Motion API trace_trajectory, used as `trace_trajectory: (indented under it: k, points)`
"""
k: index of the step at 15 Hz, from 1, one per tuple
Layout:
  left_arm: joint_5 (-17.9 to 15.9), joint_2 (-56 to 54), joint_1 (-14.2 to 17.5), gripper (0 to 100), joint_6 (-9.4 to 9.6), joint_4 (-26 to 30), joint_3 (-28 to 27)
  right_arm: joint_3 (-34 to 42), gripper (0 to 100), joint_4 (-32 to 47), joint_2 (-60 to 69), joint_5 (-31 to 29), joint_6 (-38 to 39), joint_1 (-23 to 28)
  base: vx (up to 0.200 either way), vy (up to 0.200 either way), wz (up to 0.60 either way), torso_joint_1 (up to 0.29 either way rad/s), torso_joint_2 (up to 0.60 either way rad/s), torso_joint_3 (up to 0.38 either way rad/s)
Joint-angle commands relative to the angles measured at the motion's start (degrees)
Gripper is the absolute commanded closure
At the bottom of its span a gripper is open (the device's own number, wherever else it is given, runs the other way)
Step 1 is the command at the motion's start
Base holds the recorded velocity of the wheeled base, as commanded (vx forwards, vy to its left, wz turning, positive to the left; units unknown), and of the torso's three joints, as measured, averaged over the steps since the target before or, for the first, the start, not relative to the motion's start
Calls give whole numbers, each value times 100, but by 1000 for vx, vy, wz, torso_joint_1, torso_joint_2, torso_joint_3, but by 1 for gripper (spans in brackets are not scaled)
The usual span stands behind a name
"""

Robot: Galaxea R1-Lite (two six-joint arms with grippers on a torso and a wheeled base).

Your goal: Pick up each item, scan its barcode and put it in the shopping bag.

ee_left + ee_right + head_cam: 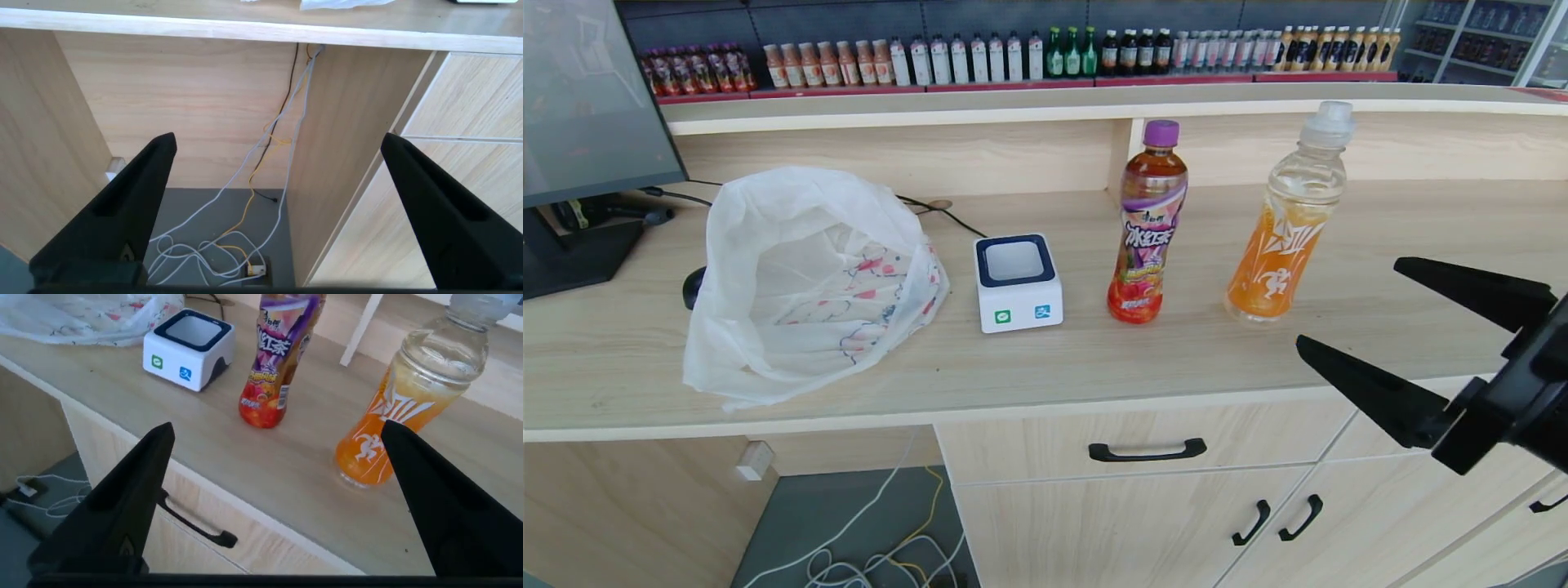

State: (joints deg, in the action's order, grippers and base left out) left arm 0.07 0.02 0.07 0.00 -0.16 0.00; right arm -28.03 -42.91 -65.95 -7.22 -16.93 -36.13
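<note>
On the wooden counter [1029, 367] stand two bottles: a red tea bottle [1147, 224] [274, 359] with a purple cap, and to its right an orange drink bottle [1289, 216] [409, 396] with a clear cap. Left of them sits the white scanner box [1017, 282] [188, 349], and further left the open white shopping bag [809, 282] [73, 318]. My right gripper [1347, 306] [278, 437] hangs open in front of the counter's right end, a little short of the orange bottle, with nothing in it. My left gripper [278, 151] is open in front of the counter, facing the recess with cables.
A monitor [592, 98] stands at the counter's far left. A raised shelf [1094, 102] runs behind the counter, with rows of bottles on store shelves beyond. Drawers with black handles [1147, 452] lie under the counter. Loose cables [245, 237] lie on the floor.
</note>
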Motion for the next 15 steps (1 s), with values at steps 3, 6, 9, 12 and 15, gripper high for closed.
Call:
trace_trajectory:
  k: [3,6,9,12,15]
  points:
    - [1,-2,1,0,0,-2,0,-19,0,-1642,-1491,-1186,533,-737,0,0,0,0,0,0]
    - [1,-2,1,0,0,-2,0,-98,0,-2626,-2045,-1651,568,-737,0,0,0,0,0,0]
    - [1,-2,1,0,0,-2,0,-142,0,-2898,-2255,-1651,577,-597,0,0,0,0,0,0]
    - [1,-2,1,0,0,-2,0,-318,0,-2898,-2422,-1616,647,-535,0,0,0,0,0,0]
    - [1,-2,1,0,0,-2,0,-792,0,-2907,-2730,-1625,726,-518,0,0,0,0,0,0]
